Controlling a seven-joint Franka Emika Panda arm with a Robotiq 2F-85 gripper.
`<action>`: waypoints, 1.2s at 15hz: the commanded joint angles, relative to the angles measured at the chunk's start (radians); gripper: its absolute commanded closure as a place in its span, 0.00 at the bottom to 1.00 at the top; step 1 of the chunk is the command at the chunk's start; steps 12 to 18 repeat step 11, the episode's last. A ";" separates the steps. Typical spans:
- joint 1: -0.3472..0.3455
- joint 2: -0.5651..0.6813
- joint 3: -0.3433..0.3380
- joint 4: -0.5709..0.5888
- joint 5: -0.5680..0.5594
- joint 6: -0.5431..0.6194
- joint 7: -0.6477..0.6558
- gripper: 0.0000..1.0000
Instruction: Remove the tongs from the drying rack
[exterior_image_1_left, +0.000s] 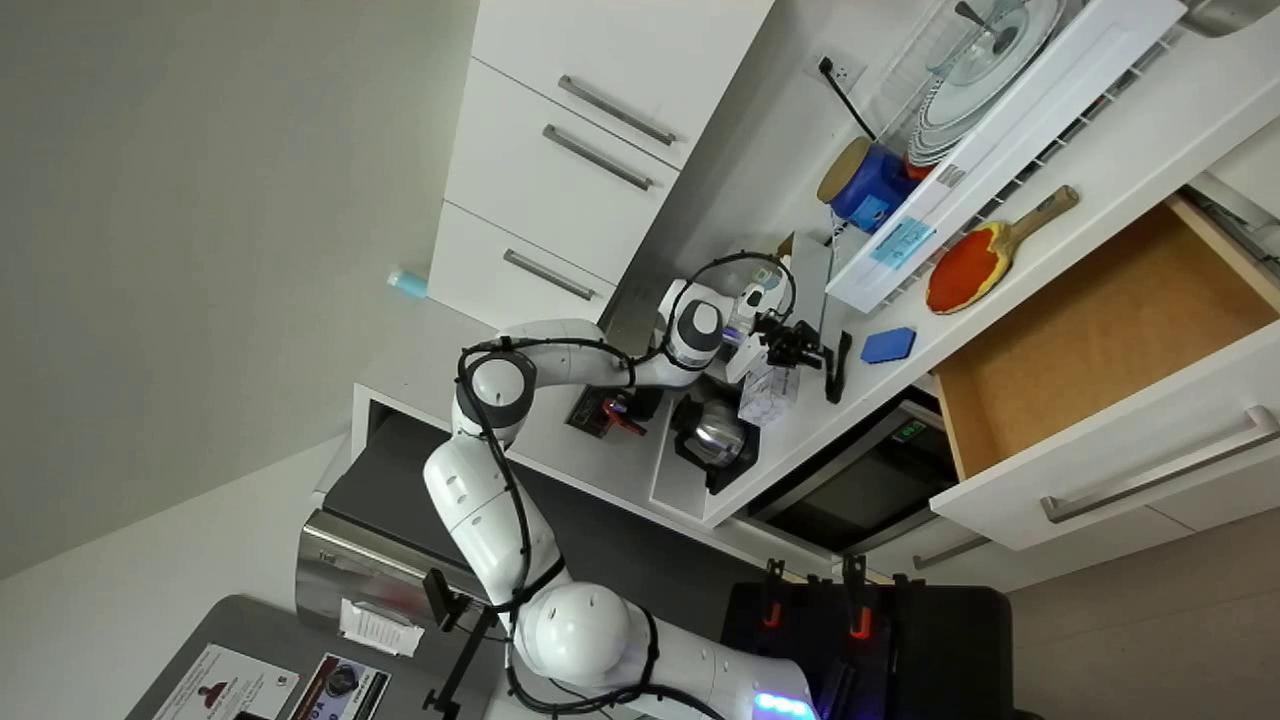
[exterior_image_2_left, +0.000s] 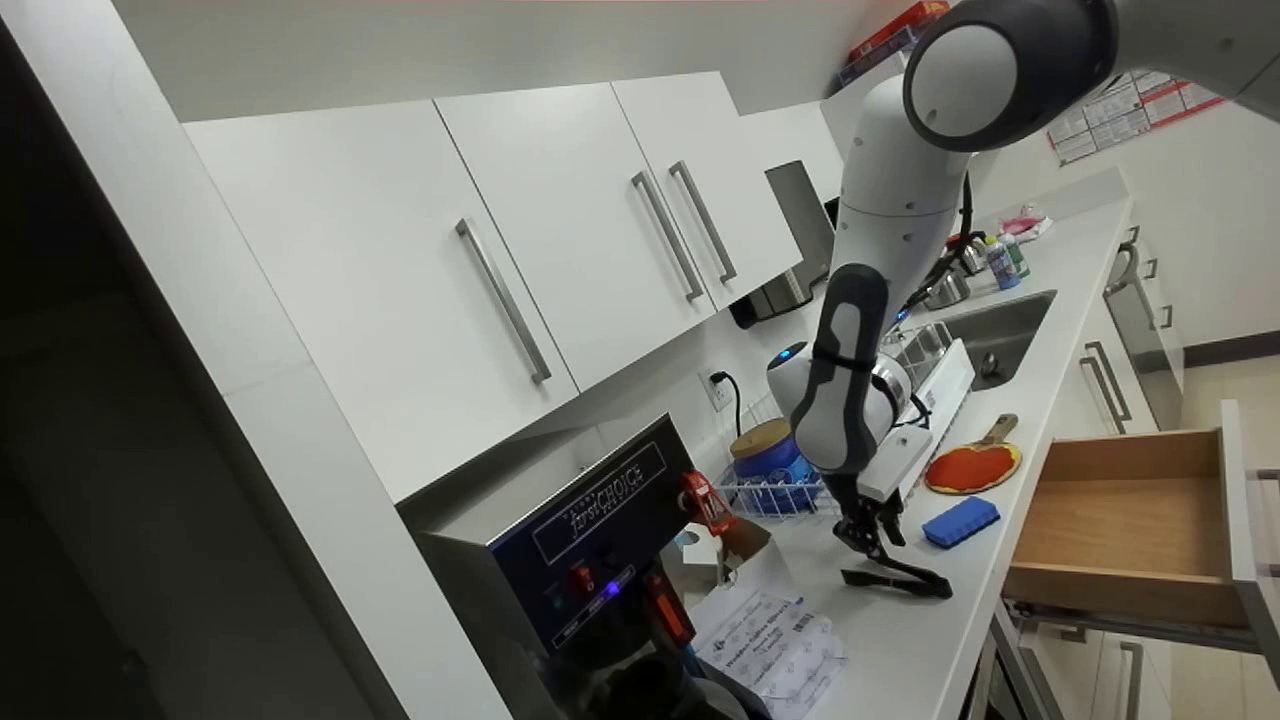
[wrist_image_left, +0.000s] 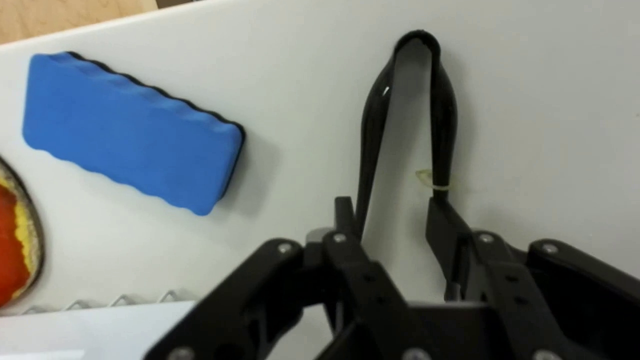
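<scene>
Two black arms of the tongs (wrist_image_left: 443, 112) run down your wrist view from a rounded bend near the top, a little right of centre. Your gripper (wrist_image_left: 390, 212) fills the lower middle and lower right, its fingers standing well parted, with white counter (wrist_image_left: 300, 75) showing in the gap. You cannot tell whether that is their full spread. They have no hold on anything that you can see, though the tips overlap the arms of the tongs in this view, and whether they touch you cannot tell. One arm of the tongs carries a pale yellowish band (wrist_image_left: 440, 187).

Your tongs lie outside the drying rack (exterior_image_1_left: 1000, 150), on the counter near its end. In an exterior view you see the rack's long white side slant across the upper right of the frame, with plates (exterior_image_1_left: 975, 105) and a blue jar (exterior_image_1_left: 885, 185) partly hidden behind it.

At upper left of your wrist view a blue block (wrist_image_left: 132, 130) rests apart from the tongs. You find a red and yellow paddle (exterior_image_1_left: 968, 268) beside the rack, right of centre in an exterior view. A wooden drawer (exterior_image_1_left: 1110, 330) stands pulled out at the right of the frame in both exterior views.
</scene>
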 joint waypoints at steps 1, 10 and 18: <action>0.026 -0.004 -0.014 0.009 -0.017 0.004 0.026 0.26; 0.014 0.000 0.000 0.007 0.000 -0.001 0.000 0.00; 0.014 0.000 0.000 0.007 0.000 -0.001 0.000 0.00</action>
